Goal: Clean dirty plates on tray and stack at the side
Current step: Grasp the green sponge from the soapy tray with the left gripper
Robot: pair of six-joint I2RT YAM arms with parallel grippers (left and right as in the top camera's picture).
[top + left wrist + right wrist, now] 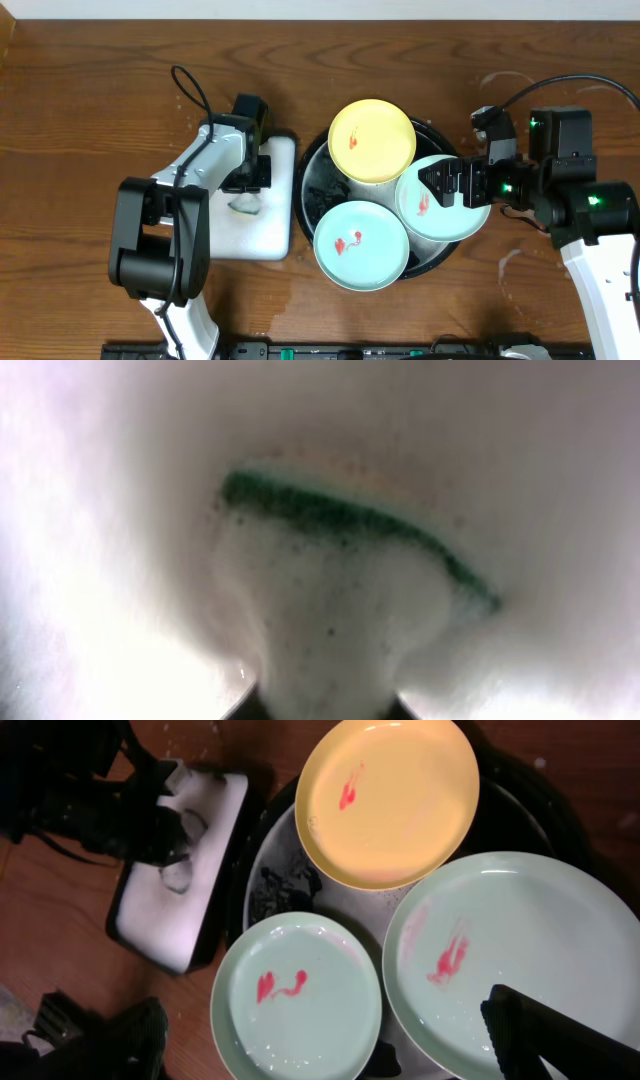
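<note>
A robot test bench set up for dishwashing trials: a left arm (170,230) and a right arm (590,215) stand at a brown wooden table (80,90), trailing a cable (190,88). The washing-up is staged on the tabletop — smeared plastic plates (372,140) on a black tray (308,190), with a foamy white tray (272,238) and a sponge (330,620) beside it.

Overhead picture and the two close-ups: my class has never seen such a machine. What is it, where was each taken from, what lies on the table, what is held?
Two robot arms stand at a table. One camera looks down from above; one rides on each wrist. On the black tray lie a yellow plate and two mint-green plates, all red-smeared. The left pincer seems to pinch a foamy sponge over the white tray. The right pincer hovers open, holding nothing.
</note>
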